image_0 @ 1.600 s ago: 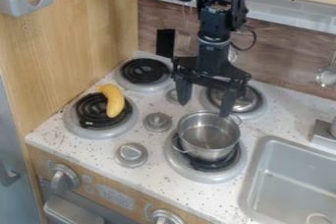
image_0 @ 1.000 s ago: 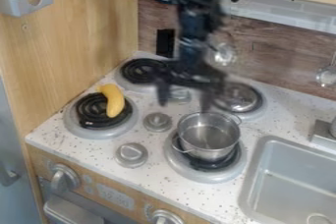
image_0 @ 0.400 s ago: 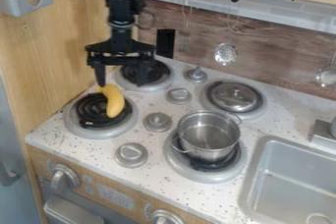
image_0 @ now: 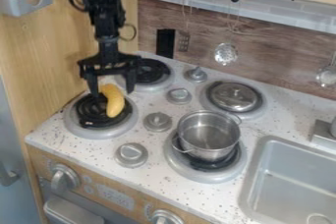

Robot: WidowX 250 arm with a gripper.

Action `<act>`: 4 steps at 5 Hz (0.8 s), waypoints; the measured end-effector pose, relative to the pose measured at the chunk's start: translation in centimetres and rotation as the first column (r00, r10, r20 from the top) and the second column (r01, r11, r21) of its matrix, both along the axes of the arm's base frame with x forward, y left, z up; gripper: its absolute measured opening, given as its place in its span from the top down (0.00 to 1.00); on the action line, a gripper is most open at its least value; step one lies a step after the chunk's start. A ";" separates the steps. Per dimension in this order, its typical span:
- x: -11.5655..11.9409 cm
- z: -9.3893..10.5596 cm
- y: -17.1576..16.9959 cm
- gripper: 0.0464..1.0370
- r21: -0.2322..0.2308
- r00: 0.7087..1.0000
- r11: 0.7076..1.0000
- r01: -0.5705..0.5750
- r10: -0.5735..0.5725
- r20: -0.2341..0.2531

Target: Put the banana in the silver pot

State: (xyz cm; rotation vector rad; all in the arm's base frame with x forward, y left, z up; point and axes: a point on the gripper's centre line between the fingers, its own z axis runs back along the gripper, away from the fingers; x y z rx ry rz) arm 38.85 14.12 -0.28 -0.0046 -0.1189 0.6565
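gripper (image_0: 112, 89) hanging right over banana (image_0: 115, 106), fingers spread wide — banana's on burner (image_0: 95, 132) near countertop (image_0: 154, 142) left edge, silver pot (image_0: 209, 153) sits toward front edge

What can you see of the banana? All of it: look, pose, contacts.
The banana is yellow, smooth and gently curved, and looks whole and unpeeled; real or plastic, I can't tell. It lies on the front left burner, over the right part of the black coil, its length running from back to front. The open gripper is at its back end, one finger to each side in this view; whether either touches it isn't clear. It is outside the silver pot.
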 end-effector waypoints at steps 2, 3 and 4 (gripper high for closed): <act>2.0 -3.3 0.4 0.10 -0.047 0.996 0.998 0.040 -0.044 -0.081; 2.1 -3.3 0.5 0.34 -0.037 0.996 0.999 0.037 -0.040 -0.077; 2.2 -3.2 -1.1 0.38 -0.012 0.994 0.996 0.087 -0.087 -0.071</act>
